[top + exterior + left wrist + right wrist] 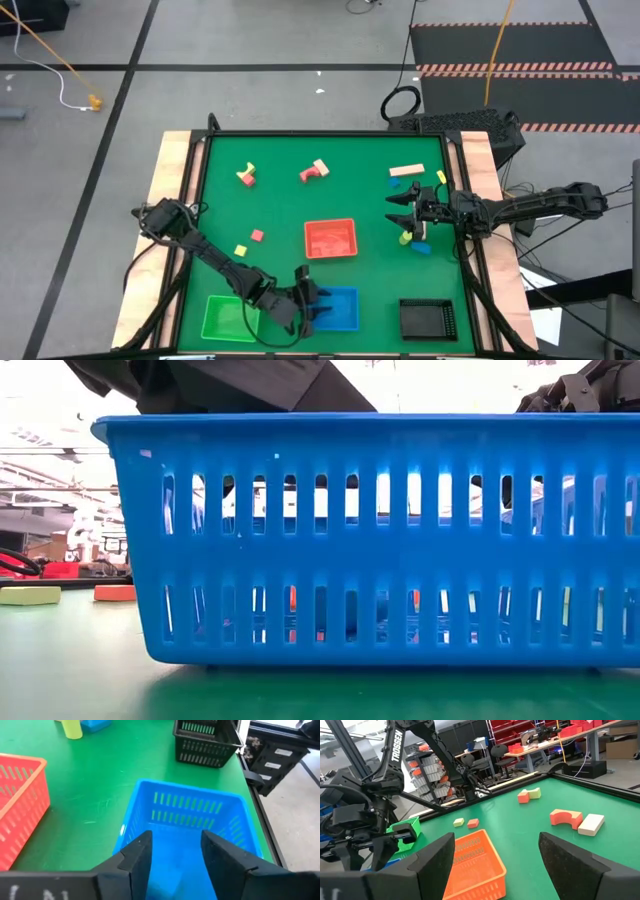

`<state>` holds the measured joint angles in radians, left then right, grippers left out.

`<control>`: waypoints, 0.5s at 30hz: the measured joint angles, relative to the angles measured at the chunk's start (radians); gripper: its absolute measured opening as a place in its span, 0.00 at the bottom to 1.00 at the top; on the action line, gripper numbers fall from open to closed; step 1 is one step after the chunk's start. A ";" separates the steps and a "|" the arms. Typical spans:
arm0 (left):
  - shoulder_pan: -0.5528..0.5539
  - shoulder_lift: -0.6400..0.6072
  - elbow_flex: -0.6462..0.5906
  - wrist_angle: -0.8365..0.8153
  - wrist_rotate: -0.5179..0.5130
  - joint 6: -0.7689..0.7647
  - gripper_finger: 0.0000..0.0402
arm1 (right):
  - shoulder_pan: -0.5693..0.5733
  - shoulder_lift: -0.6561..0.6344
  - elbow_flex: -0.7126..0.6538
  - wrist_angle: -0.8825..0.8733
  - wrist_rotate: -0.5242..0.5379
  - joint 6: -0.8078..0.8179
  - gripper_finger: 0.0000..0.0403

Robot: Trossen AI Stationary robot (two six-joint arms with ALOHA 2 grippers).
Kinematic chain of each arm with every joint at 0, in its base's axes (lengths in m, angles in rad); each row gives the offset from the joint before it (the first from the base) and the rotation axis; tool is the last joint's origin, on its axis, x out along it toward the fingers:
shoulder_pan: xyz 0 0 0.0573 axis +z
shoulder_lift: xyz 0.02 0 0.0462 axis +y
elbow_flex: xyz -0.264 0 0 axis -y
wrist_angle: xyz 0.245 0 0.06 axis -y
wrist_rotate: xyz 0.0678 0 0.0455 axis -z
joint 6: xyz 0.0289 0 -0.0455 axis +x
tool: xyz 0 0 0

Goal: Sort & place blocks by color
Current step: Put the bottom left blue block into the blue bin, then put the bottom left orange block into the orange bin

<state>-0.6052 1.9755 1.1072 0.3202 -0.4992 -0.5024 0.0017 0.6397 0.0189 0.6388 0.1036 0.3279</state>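
Green surface (280, 190) carries four trays, three of them along its near side, with blocks scattered farther back. Left end effector (308, 297) hovers spread over the blue tray (340, 310), nothing between its fingers (137, 857). Right end effector (400, 213) hangs spread at the right side, just beside a yellow block (405, 238) and a blue block (421, 247), and near the tan bar (406, 171). Pink arch (314, 171), a pink-and-yellow pair (246, 175) and two small cubes (249, 242) lie well apart from both, left of or behind the red tray (330, 239).
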 joint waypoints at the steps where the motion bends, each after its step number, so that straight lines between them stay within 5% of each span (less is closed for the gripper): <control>1: 0.002 0.000 0.000 0.000 0.000 -0.003 0.44 | 0.000 0.000 0.000 0.000 0.000 0.000 0.70; 9: 0.006 -0.056 0.000 -0.014 -0.057 0.036 0.54 | 0.000 0.000 0.000 0.000 0.000 0.000 0.70; 15: 0.000 -0.194 0.000 -0.298 -0.119 0.010 0.62 | 0.000 0.000 0.000 0.000 0.000 0.000 0.70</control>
<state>-0.6056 1.7818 1.1072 0.0220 -0.6180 -0.4929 0.0021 0.6395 0.0189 0.6388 0.1036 0.3282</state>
